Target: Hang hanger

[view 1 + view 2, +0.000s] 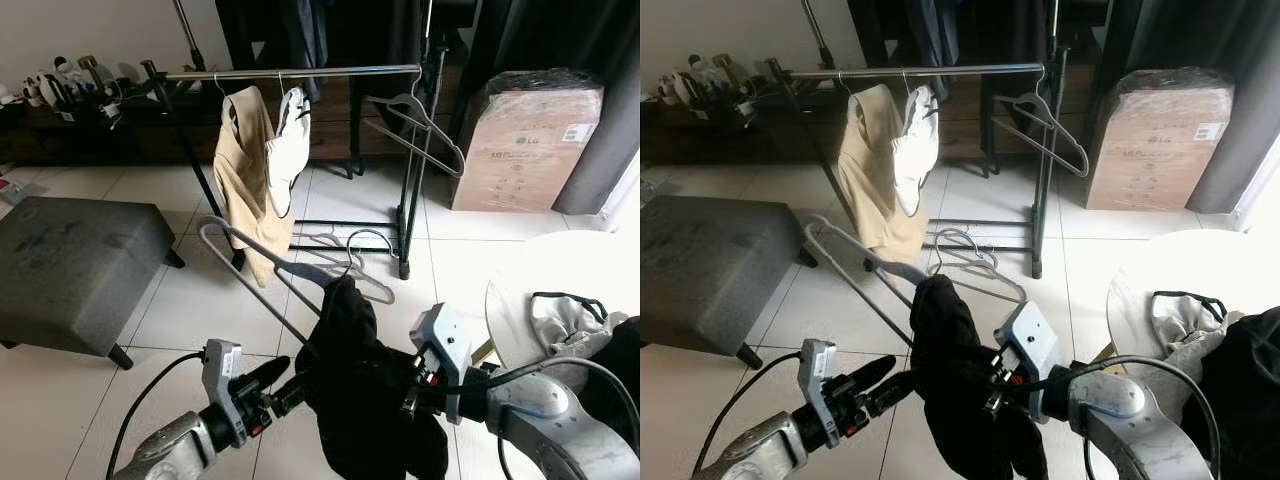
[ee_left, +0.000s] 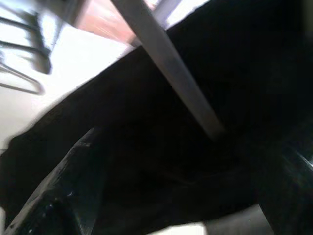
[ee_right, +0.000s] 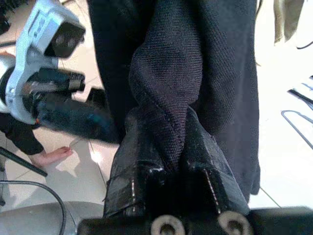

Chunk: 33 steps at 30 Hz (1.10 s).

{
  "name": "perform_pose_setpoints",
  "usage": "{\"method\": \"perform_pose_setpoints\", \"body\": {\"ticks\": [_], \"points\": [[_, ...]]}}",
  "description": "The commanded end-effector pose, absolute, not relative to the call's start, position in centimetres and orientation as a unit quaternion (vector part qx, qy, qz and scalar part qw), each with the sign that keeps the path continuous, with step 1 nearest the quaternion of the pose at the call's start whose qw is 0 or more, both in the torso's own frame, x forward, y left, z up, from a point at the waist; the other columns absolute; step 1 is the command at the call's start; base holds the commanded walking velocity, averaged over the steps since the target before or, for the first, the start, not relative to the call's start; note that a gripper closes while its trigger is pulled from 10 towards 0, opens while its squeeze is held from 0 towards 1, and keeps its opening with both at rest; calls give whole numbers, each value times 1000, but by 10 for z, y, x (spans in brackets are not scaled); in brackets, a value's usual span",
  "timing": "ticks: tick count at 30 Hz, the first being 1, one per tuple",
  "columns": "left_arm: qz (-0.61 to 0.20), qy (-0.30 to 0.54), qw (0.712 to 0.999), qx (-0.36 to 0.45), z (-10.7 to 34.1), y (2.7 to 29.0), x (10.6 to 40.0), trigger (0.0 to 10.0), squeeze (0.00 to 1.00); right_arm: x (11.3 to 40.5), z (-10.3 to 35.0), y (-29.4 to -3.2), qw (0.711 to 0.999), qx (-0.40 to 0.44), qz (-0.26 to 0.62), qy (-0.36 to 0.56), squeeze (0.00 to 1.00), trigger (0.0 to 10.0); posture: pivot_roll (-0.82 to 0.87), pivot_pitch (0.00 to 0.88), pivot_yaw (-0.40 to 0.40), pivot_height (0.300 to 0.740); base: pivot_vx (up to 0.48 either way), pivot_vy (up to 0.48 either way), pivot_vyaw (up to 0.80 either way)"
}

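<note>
Closest in, the right gripper (image 3: 168, 147) is clenched on a twisted fold of the black garment (image 1: 365, 385), its 2 fingers pinching the cloth between them. The left gripper (image 1: 285, 385) reaches into the garment's other side; whether its fingers are closed on anything I cannot tell, since dark cloth covers them in the left wrist view. The grey hanger (image 1: 250, 275) rises out of the garment's top, its long axis slanting up and toward the robot's left, so its free end lies nearer the left arm, while the garment hangs between the 2 grippers. Beyond it, spare hangers (image 1: 350, 255) lie on the tiled floor (image 1: 200, 300) by the foot of the clothes rack (image 1: 300, 72). The rack's rail stands well apart from the grippers, straight ahead and higher, carrying a beige top (image 1: 240, 170), a white garment (image 1: 288, 145) and an empty hanger (image 1: 415, 125). Judging from this, the carry runs forward and upward.
</note>
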<state>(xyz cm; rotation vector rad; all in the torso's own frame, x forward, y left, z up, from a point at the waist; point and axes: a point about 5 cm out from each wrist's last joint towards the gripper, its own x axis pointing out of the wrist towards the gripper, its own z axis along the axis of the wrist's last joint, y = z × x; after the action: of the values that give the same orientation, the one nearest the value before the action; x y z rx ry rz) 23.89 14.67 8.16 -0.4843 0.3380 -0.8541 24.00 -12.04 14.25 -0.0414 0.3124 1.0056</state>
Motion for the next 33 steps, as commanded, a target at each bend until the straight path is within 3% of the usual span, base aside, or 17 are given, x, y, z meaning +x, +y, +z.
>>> {"method": "perform_pose_setpoints", "body": {"ticks": [1, 8, 17, 23, 33], "points": [[-418, 177, 861, -231, 78, 149, 234, 10000, 0, 237, 156, -113, 859, -16, 499, 111, 0, 0, -168, 160, 62, 740, 0, 0, 0], [-384, 164, 888, -195, 81, 160, 250, 10000, 0, 234, 161, -106, 850, -12, 518, 100, 0, 0, -163, 162, 62, 740, 0, 0, 0], [-475, 190, 834, -206, 84, 146, 249, 10000, 0, 222, 165, -97, 820, -5, 565, 93, 0, 0, -167, 170, 65, 740, 0, 0, 0], [-498, 200, 821, -196, 85, 147, 246, 10000, 0, 221, 164, -95, 815, -8, 572, 95, 0, 0, -166, 173, 65, 740, 0, 0, 0], [-435, 160, 873, -154, 83, 141, 272, 10000, 0, 221, 166, -95, 809, -16, 580, 96, 0, 0, -171, 174, 59, 740, 0, 0, 0]]}}
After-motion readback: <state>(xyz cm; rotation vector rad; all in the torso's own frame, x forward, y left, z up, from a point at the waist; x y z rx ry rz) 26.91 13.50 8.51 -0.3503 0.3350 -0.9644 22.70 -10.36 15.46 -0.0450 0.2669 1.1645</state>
